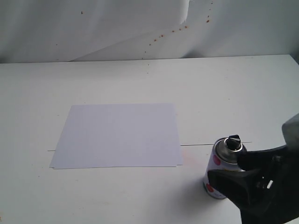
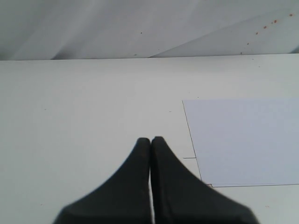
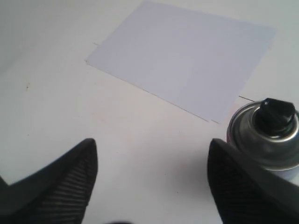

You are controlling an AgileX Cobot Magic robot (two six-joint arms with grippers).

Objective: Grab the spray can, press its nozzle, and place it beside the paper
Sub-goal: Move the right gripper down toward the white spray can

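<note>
Currently the can [image 1: 215,164] stands upright near the paper's [image 1: 117,135] corner. The right gripper [image 3: 152,142] is spread wide, and the can sits just beyond one fingertip [image 3: 219,154], outside the gap. The left gripper's [image 2: 150,139] fingers are pressed together, empty.

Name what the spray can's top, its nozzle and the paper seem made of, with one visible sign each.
The spray can has a top of apparently bare metal: silvery, glossy reflections. The nozzle looks like black plastic: matte, moulded. The paper seems plain matte paper: thin, flat, white, no shine.
</note>
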